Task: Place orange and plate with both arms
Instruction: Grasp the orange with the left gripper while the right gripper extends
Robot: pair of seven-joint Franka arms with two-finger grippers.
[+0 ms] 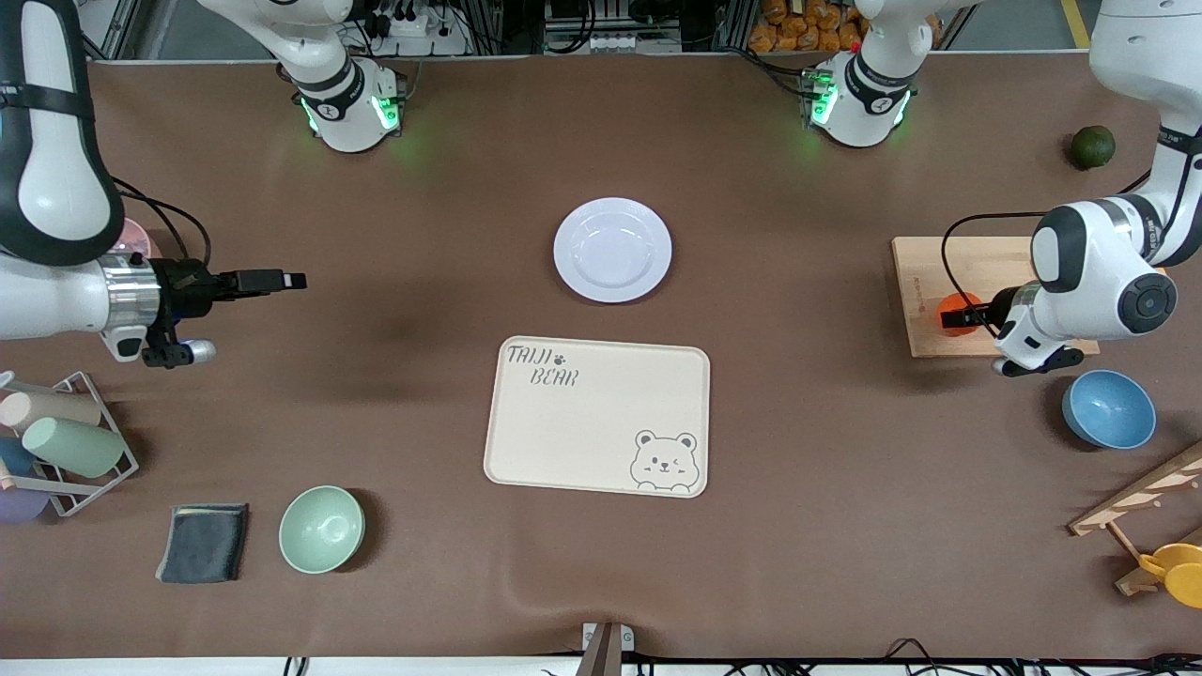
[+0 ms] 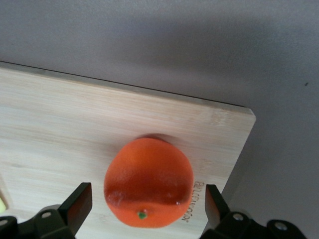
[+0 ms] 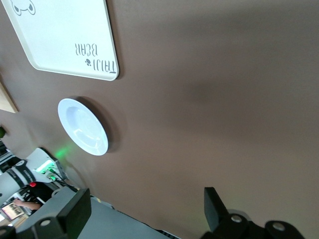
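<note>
The orange (image 1: 958, 304) lies on a wooden cutting board (image 1: 930, 272) toward the left arm's end of the table. My left gripper (image 1: 956, 318) is open and low around it, one finger on each side with a small gap to the fruit. The left wrist view shows the orange (image 2: 148, 181) between the fingertips (image 2: 79, 203) on the board (image 2: 75, 124). The plate (image 1: 612, 249) sits empty mid-table, farther from the camera than the bear tray (image 1: 597, 416). My right gripper (image 1: 282, 280) is open and empty, over bare table at the right arm's end. Its wrist view shows the plate (image 3: 82, 127) far off.
A dark green fruit (image 1: 1093, 146) and a blue bowl (image 1: 1108, 409) lie near the board. A green bowl (image 1: 321, 529), a grey cloth (image 1: 203, 542) and a wire rack of cups (image 1: 66, 441) sit at the right arm's end. A wooden rack (image 1: 1150, 502) stands at the near corner.
</note>
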